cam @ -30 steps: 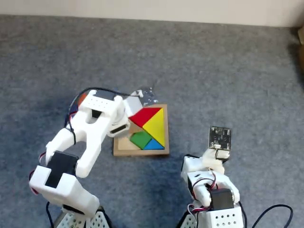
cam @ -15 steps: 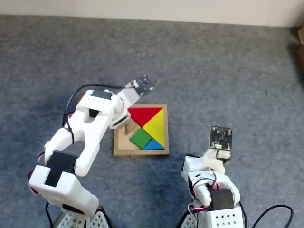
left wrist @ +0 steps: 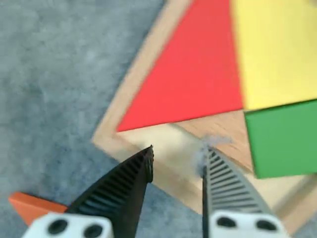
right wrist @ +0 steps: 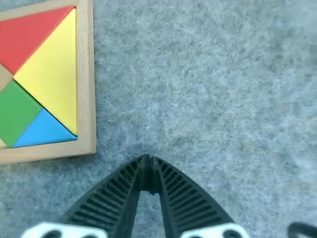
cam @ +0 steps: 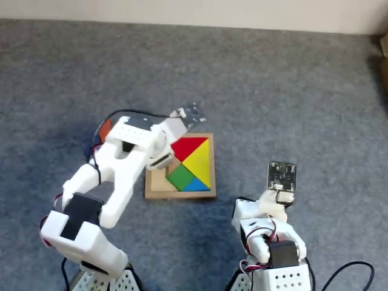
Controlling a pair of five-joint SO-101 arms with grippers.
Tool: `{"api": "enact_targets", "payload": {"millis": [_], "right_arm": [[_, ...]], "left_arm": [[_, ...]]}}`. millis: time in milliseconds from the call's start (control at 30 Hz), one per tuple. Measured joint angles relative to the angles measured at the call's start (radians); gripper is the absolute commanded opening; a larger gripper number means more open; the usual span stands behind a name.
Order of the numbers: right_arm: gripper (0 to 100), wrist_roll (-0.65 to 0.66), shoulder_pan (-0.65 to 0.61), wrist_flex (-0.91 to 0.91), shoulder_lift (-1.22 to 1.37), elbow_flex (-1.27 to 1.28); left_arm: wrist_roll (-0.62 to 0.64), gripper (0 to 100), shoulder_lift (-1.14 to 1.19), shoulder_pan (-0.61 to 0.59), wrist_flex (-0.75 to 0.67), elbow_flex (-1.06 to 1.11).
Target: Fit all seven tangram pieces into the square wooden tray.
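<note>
The square wooden tray (cam: 179,195) lies on the carpet and holds a red triangle (cam: 189,147), a yellow triangle (cam: 200,161), a green square (cam: 180,177) and a blue triangle (cam: 196,185). My left gripper (left wrist: 178,154) is open over the bare wood at the tray's left side, just off the red triangle (left wrist: 193,79), with nothing between its fingers. An orange piece (left wrist: 33,206) lies on the carpet outside the tray's (left wrist: 143,59) left rim, partly behind the left arm (cam: 104,128). My right gripper (right wrist: 147,162) is shut and empty over the carpet, near the tray's (right wrist: 89,74) front right corner.
Grey carpet covers the whole floor, open to the right of and behind the tray. The left arm's body (cam: 115,176) overhangs the area left of the tray. The right arm (cam: 270,242) sits folded at the front right.
The left arm swung slightly rightward over the bare wood beside the red triangle. The right arm has kept still.
</note>
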Motion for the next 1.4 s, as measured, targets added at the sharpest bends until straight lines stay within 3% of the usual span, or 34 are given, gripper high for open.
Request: {"api": "enact_targets", "payload": {"millis": [400,900,1067,1233,1400], "right_arm": [[0.9,0.000,0.000,0.000,0.000,0.000],[0.9,0.000,0.000,0.000,0.000,0.000],[0.9,0.000,0.000,0.000,0.000,0.000],[0.9,0.000,0.000,0.000,0.000,0.000],[0.9,0.000,0.000,0.000,0.000,0.000]], "left_arm": [[0.043,16,-0.018,0.051,0.029,0.000],[0.046,16,-0.285,0.075,0.293,0.060],[0.098,17,-0.287,0.135,0.227,0.164],[0.146,17,-0.287,0.133,0.089,0.233],[0.147,17,-0.287,0.137,0.041,0.239]]}}
